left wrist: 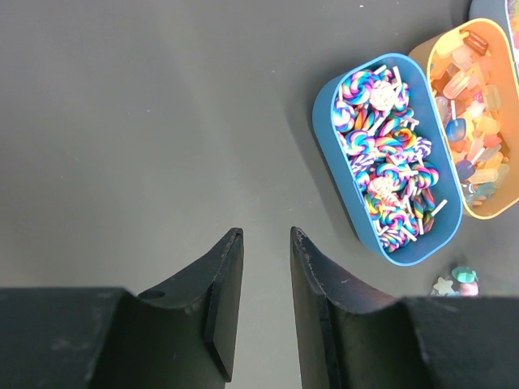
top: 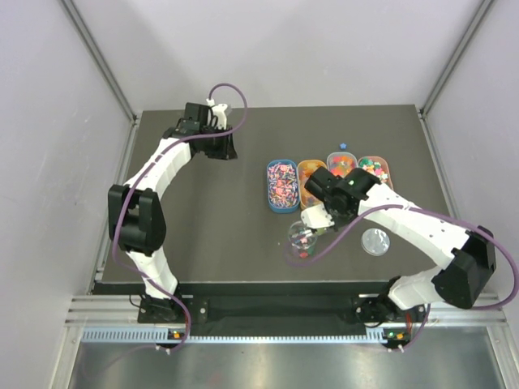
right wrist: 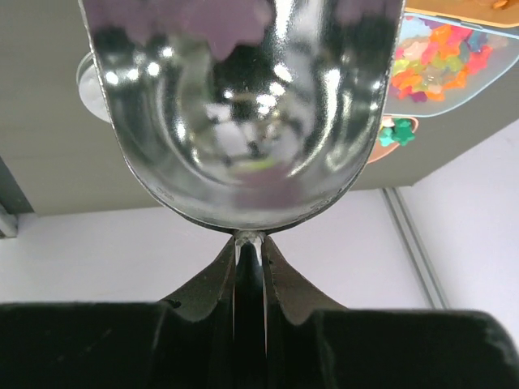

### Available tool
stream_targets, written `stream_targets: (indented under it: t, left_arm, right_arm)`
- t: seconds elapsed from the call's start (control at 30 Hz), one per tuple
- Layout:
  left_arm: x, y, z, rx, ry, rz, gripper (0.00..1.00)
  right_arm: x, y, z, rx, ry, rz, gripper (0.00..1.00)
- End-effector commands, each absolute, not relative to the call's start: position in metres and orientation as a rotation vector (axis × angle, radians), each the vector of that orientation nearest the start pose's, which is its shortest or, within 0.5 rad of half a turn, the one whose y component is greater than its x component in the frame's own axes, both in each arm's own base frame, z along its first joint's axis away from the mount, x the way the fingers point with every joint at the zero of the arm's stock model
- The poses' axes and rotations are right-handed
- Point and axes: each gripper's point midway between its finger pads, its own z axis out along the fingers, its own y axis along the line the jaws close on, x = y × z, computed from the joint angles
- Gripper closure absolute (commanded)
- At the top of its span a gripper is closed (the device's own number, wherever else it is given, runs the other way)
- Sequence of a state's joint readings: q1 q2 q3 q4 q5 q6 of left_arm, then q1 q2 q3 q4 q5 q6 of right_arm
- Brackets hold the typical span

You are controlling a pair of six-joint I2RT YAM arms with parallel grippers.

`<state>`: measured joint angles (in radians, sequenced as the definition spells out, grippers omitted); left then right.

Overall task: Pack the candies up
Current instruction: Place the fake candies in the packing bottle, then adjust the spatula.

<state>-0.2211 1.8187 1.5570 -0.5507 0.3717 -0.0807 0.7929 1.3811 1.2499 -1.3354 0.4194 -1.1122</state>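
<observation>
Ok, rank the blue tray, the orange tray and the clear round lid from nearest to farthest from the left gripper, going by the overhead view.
1. The blue tray, just to the right of the left gripper.
2. The orange tray, right beside the blue one, on its far side from that gripper.
3. The clear round lid, far right, nearer the arm bases.

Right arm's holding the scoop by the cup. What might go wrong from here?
The right end effector pinches the scoop only by its thin handle, so it may twist. The arm's purple cable loops beside the small clear cup and might knock it over.
</observation>
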Motion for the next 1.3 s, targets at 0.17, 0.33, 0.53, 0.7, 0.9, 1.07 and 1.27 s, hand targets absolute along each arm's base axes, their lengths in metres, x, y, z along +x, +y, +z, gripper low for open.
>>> stream_targets:
  t: [0.17, 0.33, 0.53, 0.7, 0.9, 1.07, 1.27]
  left_arm:
    - [0.451, -0.167, 0.193, 0.321, 2.265, -0.598, 0.65]
    - [0.452, -0.168, 0.193, 0.320, 2.262, -0.605, 0.65]
    - [0.454, -0.169, 0.205, 0.335, 2.238, -0.611, 0.65]
    - [0.459, -0.184, 0.229, 0.397, 2.163, -0.692, 0.64]
    - [0.463, -0.223, 0.274, 0.517, 2.001, -0.951, 0.65]
    - [0.442, -0.276, 0.324, 0.663, 1.839, -1.287, 0.69]
    - [0.441, -0.316, 0.338, 0.666, 1.793, -1.363, 0.71]
  right_arm:
    - [0.225, 0.068, 0.197, -2.624, 1.716, -0.856, 1.00]
    - [0.227, 0.067, 0.200, -2.627, 1.699, -0.893, 1.00]
    - [0.233, 0.054, 0.217, -2.516, 1.751, -0.915, 1.00]
    - [0.254, 0.056, 0.227, -2.161, 2.083, -0.732, 1.00]
    - [0.298, 0.082, 0.253, -1.604, 2.339, -0.459, 1.00]
    - [0.306, 0.116, 0.242, -1.542, 2.382, -0.254, 1.00]
    - [0.306, 0.132, 0.242, -1.540, 2.363, -0.207, 1.00]
